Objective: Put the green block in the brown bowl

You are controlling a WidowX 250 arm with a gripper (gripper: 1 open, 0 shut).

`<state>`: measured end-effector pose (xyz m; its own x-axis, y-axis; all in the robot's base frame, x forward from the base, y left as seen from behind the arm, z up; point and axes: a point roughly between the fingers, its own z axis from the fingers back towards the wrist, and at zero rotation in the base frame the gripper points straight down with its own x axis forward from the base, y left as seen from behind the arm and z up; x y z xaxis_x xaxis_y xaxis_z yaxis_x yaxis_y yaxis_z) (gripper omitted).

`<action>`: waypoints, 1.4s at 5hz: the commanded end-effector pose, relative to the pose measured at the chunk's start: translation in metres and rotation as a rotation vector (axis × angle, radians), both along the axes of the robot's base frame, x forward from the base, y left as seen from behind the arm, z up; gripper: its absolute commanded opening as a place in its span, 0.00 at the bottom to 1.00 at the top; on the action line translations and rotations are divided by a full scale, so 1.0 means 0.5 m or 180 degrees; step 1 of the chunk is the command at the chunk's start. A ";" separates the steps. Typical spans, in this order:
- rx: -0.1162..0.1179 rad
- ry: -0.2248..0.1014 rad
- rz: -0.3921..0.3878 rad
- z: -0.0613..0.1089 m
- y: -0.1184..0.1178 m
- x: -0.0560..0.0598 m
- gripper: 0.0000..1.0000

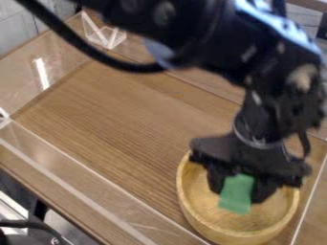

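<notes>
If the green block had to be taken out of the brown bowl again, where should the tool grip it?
Grip the green block across its narrow width, coming straight down from above. It sits inside the brown bowl, whose thick rim blocks any side approach, and the tool already hangs directly over it.

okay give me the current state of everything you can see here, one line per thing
green block: inside the bowl, tilted, just under the gripper; whether it is held or released cannot be told.
brown bowl: upright on the table, with the block in it.
gripper: pointing down over the bowl, jaws partly apart around the block's top.
wooden table: bowl at its near right.
</notes>
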<state>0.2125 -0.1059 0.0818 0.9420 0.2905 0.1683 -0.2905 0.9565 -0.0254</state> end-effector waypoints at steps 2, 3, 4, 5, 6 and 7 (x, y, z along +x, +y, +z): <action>-0.0155 -0.0121 -0.0088 0.053 -0.043 0.011 1.00; -0.0160 -0.0108 -0.0228 0.055 -0.061 0.006 1.00; -0.0157 -0.0099 -0.0143 0.033 -0.062 0.007 1.00; -0.0148 -0.0087 -0.0047 0.011 -0.064 0.007 1.00; -0.0152 -0.0082 -0.0139 -0.013 -0.067 0.011 1.00; -0.0149 -0.0064 -0.0241 -0.037 -0.072 0.016 1.00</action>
